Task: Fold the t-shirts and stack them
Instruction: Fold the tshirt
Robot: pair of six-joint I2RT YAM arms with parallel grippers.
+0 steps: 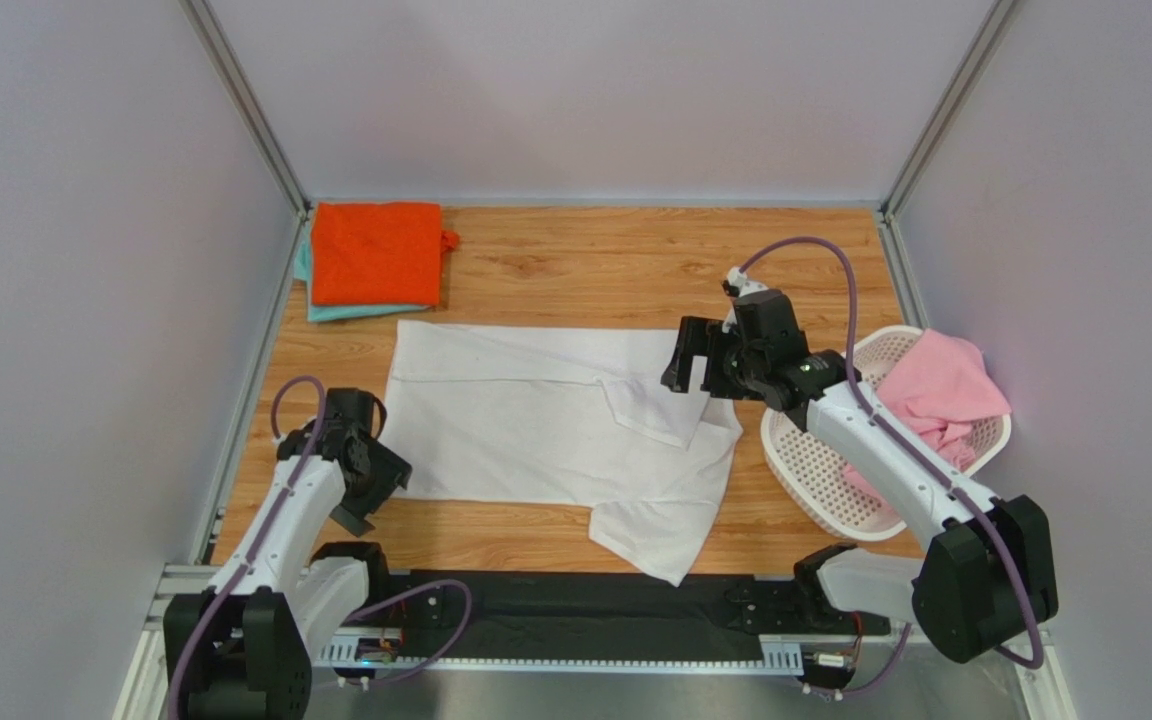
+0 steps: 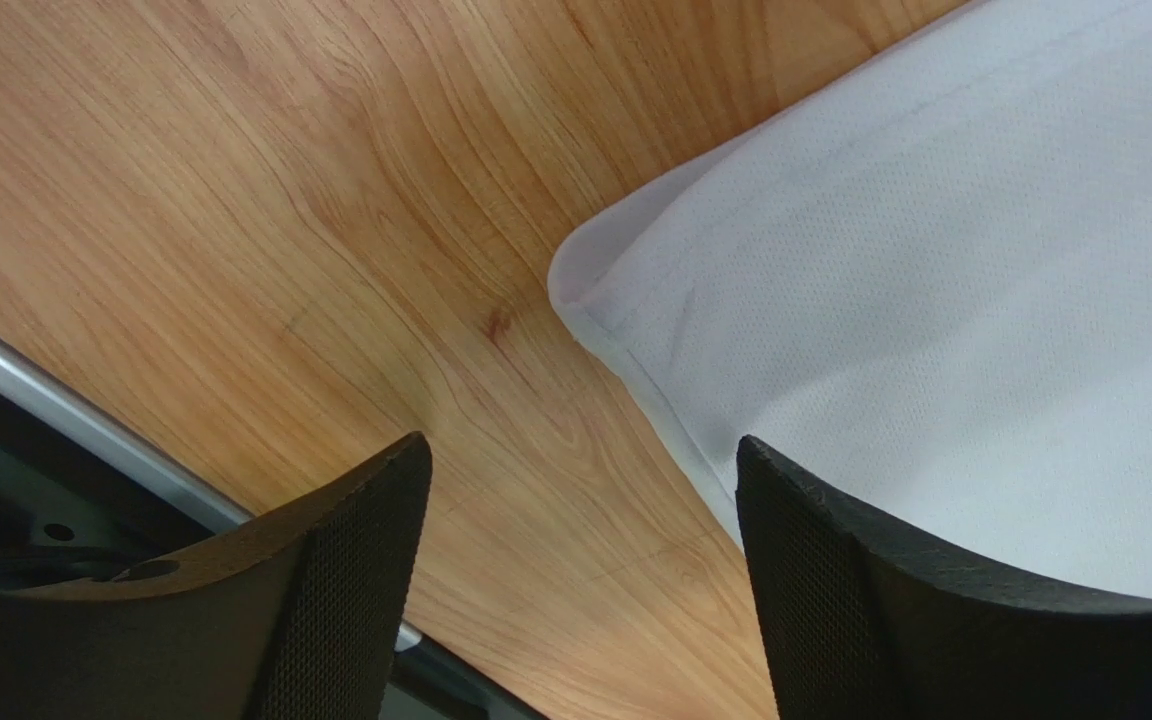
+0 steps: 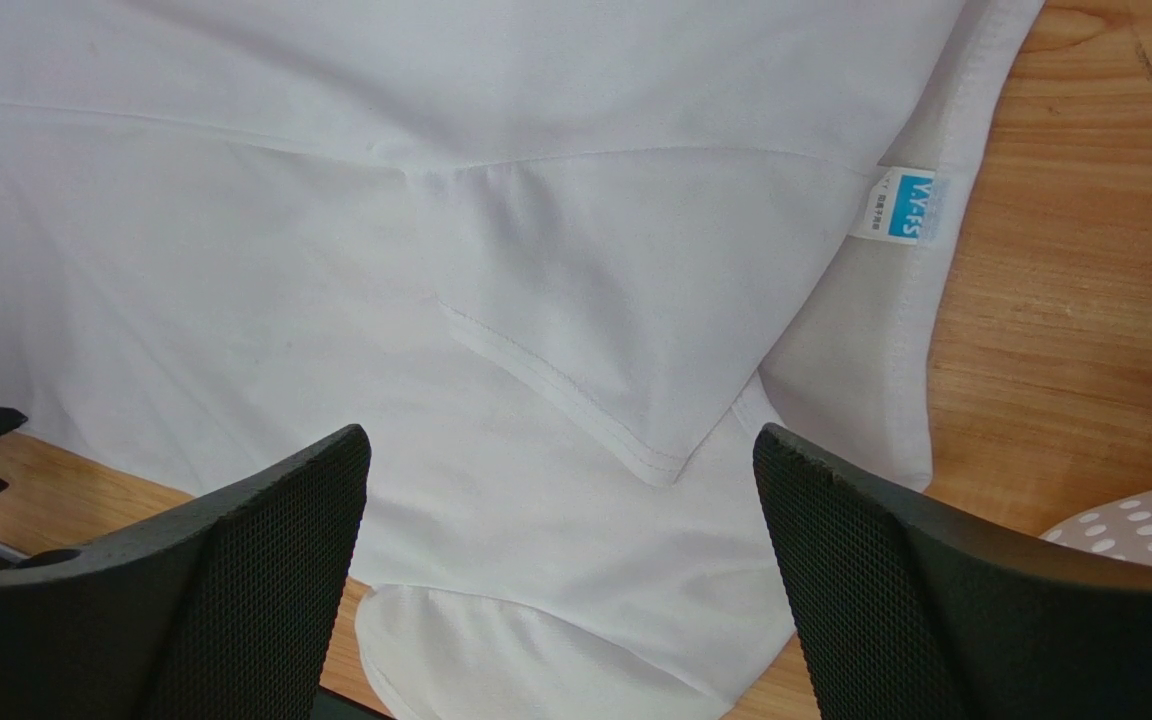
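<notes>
Orange tee [image 1: 375, 252] folded atop teal tee [image 1: 330, 312]; white tee [image 1: 537, 420] half-folded on tabletop [image 1: 567, 270]; pink tee [image 1: 940, 383] — seemingly unfolded — in basket [image 1: 823, 483]. Left tool [image 1: 372, 488], right tool [image 1: 695, 375]: open, empty.

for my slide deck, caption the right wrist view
Open right gripper over the white t-shirt, its blue neck label showing.

We see white shells and black joints on the left arm [image 1: 279, 525] and right arm [image 1: 886, 450], a purple cable [image 1: 847, 300] looping along each, and the left tool [image 1: 375, 489] and right tool [image 1: 695, 368] ending in black, finely mesh-textured fingers [image 3: 237, 600].
</notes>
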